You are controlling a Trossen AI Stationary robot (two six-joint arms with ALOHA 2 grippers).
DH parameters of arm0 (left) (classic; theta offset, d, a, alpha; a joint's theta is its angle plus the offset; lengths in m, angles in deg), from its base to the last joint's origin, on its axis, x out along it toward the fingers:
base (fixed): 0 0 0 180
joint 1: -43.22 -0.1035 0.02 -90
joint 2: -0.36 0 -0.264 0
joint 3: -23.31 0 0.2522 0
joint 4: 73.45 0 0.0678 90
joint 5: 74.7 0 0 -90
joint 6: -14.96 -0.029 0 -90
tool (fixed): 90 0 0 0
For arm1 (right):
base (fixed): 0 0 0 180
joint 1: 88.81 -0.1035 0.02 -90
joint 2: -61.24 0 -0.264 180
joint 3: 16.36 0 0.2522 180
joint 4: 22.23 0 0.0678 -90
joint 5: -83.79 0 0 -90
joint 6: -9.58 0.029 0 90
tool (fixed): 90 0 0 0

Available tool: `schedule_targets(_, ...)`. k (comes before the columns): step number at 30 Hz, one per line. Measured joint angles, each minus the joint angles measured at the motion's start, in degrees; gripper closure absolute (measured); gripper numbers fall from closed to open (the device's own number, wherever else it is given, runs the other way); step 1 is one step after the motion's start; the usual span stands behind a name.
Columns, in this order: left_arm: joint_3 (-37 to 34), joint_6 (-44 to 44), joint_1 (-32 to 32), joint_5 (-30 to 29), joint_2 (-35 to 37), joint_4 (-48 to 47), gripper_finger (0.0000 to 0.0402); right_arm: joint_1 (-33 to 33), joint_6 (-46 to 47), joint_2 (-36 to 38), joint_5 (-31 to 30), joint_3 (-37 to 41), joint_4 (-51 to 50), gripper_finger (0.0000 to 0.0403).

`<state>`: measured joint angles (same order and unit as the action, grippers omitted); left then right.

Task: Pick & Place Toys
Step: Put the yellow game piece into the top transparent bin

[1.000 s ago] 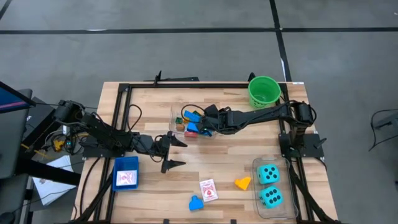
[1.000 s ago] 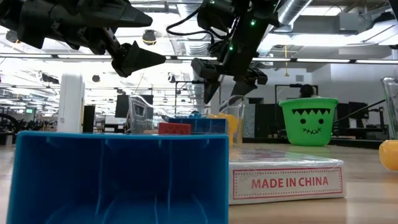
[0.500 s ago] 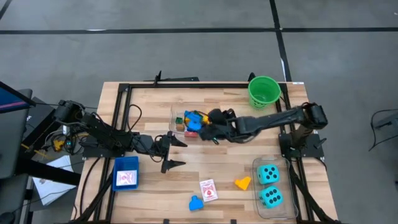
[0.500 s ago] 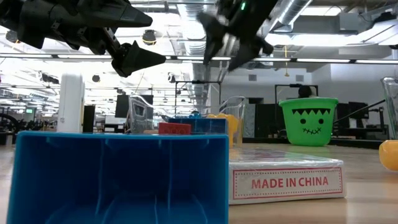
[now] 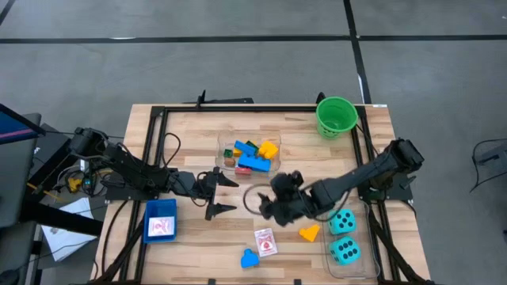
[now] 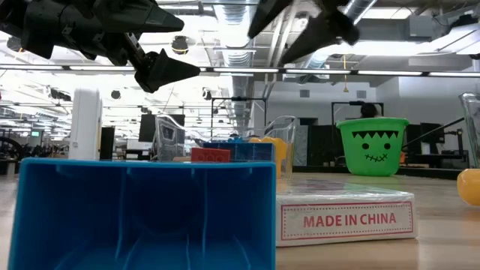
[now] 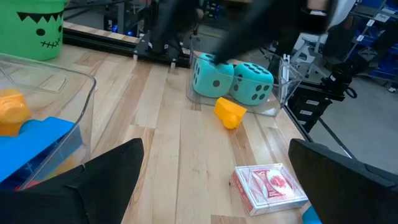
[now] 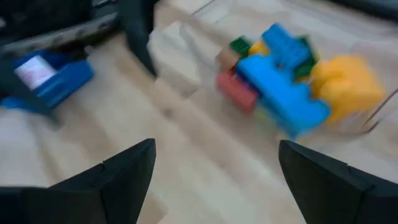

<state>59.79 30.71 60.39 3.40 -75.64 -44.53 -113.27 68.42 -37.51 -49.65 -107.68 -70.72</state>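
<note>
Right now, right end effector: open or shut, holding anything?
Open and empty. The right end effector shows its two fingers spread apart with only bare table between them.

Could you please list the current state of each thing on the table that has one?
Left gripper: jaws open, empty.
Right gripper: jaws open, empty.
Clear plastic tub of coloured bricks: upright, filled.
Clear tub with two teal dice: filled.
Green bucket: upright.
Red-and-white card pack: lying flat.
</note>
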Motion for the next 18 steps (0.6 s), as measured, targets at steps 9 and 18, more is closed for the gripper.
schedule_targets(9,0.0,0.0,0.0,0.0,0.0,0.3,0.0004,-6.1,8.5,0.0,2.6,-0.1,-0.6,0.0072)
schedule_targets(18,0.0,0.0,0.0,0.0,0.0,0.3,0.0004,-6.2,9.3,-6.2,24.1,-0.9,-3.4,0.0072)
